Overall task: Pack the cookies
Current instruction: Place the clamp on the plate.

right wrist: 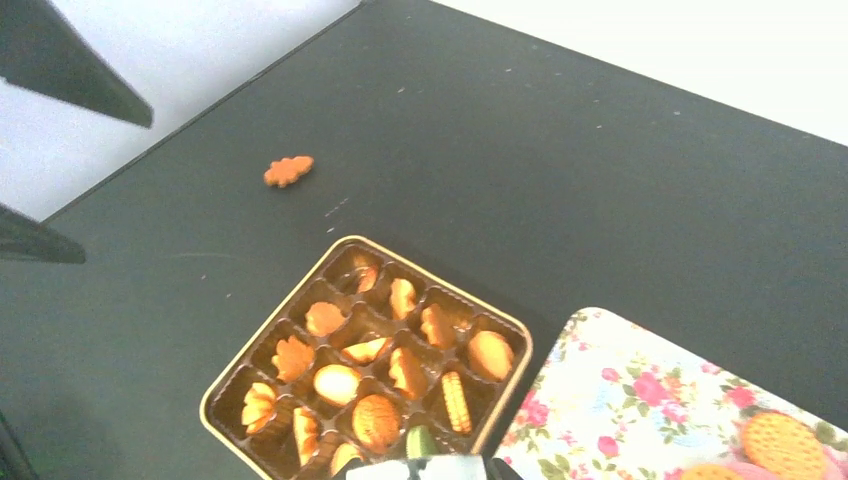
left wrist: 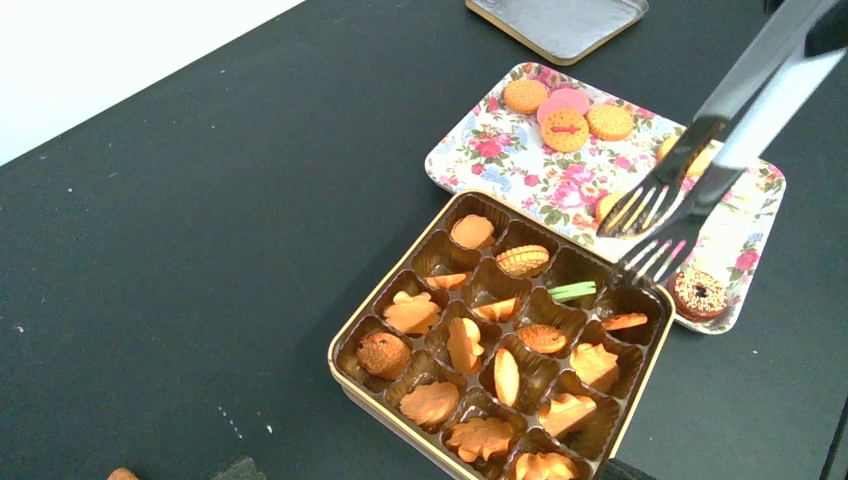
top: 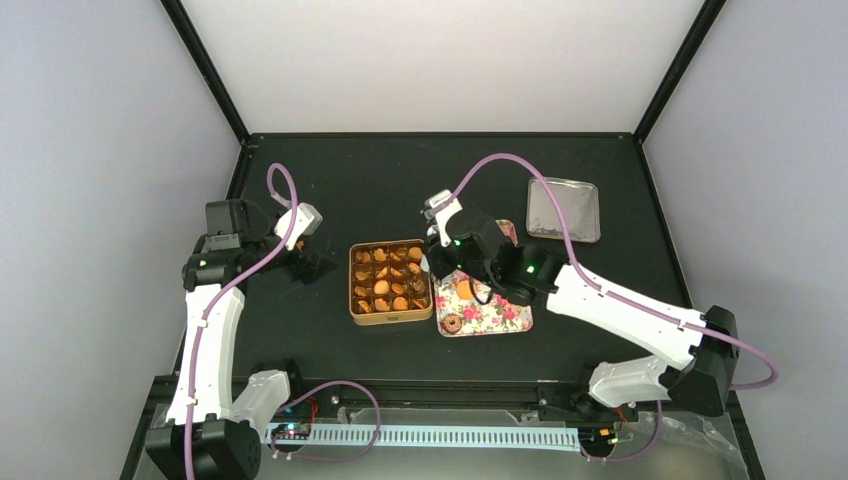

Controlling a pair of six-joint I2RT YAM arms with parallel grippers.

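**Cookie tin nearly full, with a few cookies left on the tray beside it**

A square gold tin point(left wrist: 340, 368) sits mid-table. As far as can be seen, each of its sixteen brown paper cups holds a cookie, all but one of them orange. A green cookie point(left wrist: 572, 291) stands on edge in a cup along the side of the tin nearest the tray.

The right gripper point(left wrist: 612, 258) hovers over that same side, its two fork-shaped fingers spread apart with nothing between them. The green cookie is just beside the lower tines, and it is unclear whether they touch it.

Just beside the tin, a floral tray point(left wrist: 470, 150) carries several round orange cookies, a pink cookie point(left wrist: 570, 98) and a brown ring cookie point(left wrist: 698, 292).

On the opposite side of the tin, a leaf-shaped cookie point(right wrist: 288, 170) lies loose on the table near the left gripper point(top: 315, 265). It is not possible to tell whether that claw is spread or closed. A silver lid point(top: 563, 210) rests beyond the tray, well apart from the tin.

Packing looks mostly done. The tray cookies, the loose one and the lid remain, and there seems to be little free room in the tin.
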